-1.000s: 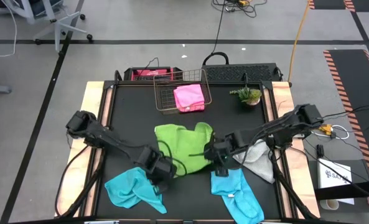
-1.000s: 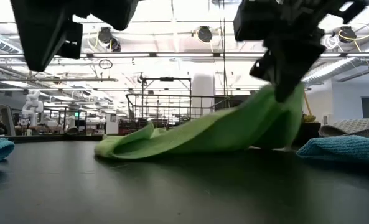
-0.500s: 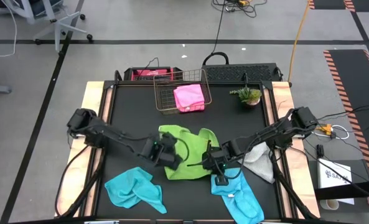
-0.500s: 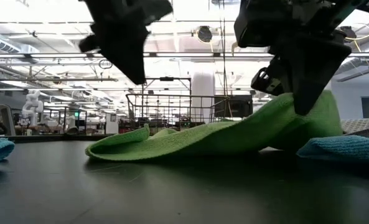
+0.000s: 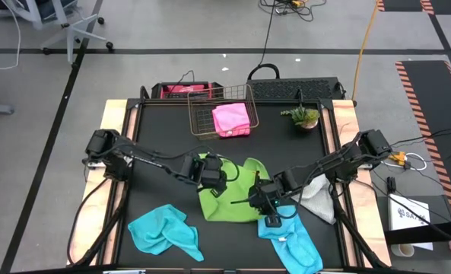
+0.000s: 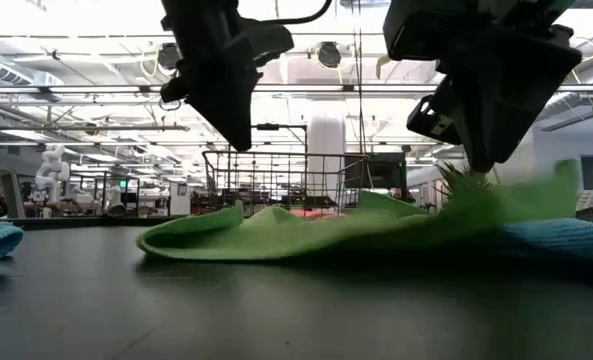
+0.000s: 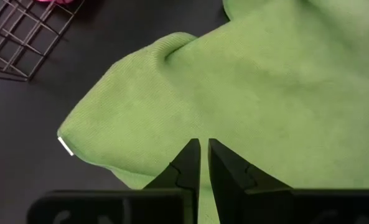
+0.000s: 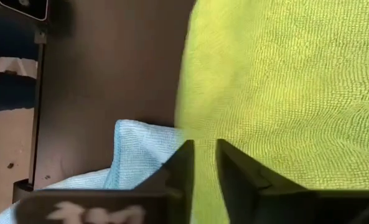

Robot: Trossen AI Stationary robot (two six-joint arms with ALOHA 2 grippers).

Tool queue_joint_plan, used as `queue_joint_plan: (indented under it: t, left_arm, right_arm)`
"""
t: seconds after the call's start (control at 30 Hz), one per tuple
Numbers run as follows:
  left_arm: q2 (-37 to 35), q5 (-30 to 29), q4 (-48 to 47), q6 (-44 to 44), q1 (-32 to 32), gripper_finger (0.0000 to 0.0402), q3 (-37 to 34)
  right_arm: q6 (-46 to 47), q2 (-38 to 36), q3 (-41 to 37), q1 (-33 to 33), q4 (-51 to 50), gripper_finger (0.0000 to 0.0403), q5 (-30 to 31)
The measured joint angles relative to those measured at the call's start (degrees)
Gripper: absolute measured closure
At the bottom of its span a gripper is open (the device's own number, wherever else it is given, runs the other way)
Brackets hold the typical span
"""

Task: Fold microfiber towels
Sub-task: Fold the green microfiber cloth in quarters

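The left tool (image 7: 203, 163) hovered clenched and empty over the lime green towel (image 5: 233, 190); the right tool (image 8: 205, 163) stood slightly released above it.

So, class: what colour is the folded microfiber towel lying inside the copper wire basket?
Pink. The folded microfiber towel in the copper wire basket shows best in the high view.
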Motion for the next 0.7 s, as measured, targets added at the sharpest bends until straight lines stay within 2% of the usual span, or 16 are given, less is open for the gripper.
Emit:
queue_joint_plan:
  t: [0.2,0.27,0.37,0.53,0.7]
  left_arm:
    - [0.9,-0.1,2.9,0.2,0.1,0.0366,-1.4]
    - [1.3,0.5,6.4,0.2,0.1,0.0366,-4.0]
    - [2.0,3.0,14.7,-0.1,0.1,0.0366,-8.6]
    - [2.0,2.9,16.4,-2.2,0.3,0.0366,-13.3]
    - [1.9,2.8,16.7,-2.2,1.0,0.0366,-16.0]
  right_arm:
    - [0.1,0.0,0.0,-0.9,0.0,0.0275,0.1]
    - [0.1,0.0,0.0,-2.3,-0.5,0.0267,0.6]
    - [0.4,0.0,0.0,-4.2,-2.3,0.0268,4.5]
    - [0.1,0.0,0.0,-8.0,-3.8,0.0302,9.2]
    - [-0.3,0.0,0.0,-11.8,-2.3,0.0387,10.9]
